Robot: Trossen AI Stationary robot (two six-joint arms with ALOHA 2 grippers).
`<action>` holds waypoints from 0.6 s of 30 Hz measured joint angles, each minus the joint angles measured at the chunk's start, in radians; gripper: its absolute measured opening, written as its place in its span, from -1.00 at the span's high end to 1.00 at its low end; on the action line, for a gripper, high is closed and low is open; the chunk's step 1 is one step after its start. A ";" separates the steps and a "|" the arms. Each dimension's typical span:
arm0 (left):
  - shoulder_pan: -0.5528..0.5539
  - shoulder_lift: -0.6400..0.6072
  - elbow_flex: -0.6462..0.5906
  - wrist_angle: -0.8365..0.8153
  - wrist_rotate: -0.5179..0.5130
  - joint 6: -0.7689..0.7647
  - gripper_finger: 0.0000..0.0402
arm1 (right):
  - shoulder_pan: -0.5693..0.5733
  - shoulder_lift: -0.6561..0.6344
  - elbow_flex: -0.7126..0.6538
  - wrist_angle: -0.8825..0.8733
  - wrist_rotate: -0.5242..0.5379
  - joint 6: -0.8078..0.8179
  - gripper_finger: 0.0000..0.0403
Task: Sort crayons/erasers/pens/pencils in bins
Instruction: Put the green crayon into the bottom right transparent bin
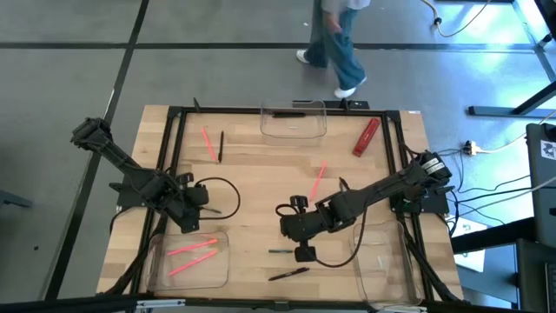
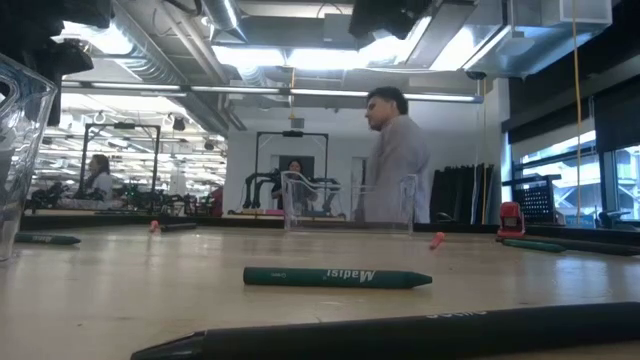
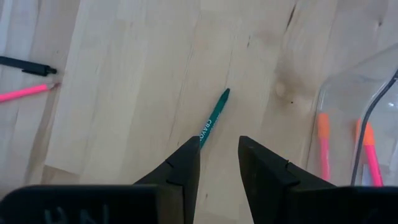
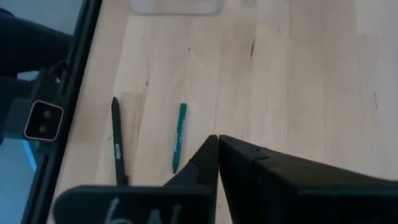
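Left tool (image 3: 219,163) spread beside left bin (image 1: 188,258); right tool (image 4: 217,158) pressed together mid-table, near green crayon (image 4: 179,137).

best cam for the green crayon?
Low view: the dark green printed crayon lies side-on, close, unobstructed. The right wrist view shows it lengthwise on the wood beyond its pincers. High view gives only a thin sliver.

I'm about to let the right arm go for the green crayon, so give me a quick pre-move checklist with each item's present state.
1. Right gripper empty: ok, shut on nothing.
2. Jaws open for pickup: not ok.
3. Green crayon lying free on the table: ok.
4. Black pen apart from the crayon: ok.
5. Left gripper out of the way: ok, open above the left bin.
6. Right bin holds crayons: no.
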 joint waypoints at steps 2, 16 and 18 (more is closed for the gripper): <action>0.000 0.000 0.000 0.000 0.000 0.000 0.49 | -0.001 -0.001 -0.013 0.004 0.000 0.001 0.84; 0.000 0.000 0.000 -0.001 -0.001 0.003 0.49 | 0.020 0.000 -0.261 0.378 0.000 -0.019 0.22; -0.001 0.000 0.000 0.001 -0.001 0.036 0.49 | 0.032 0.000 -0.312 0.468 0.000 -0.034 0.22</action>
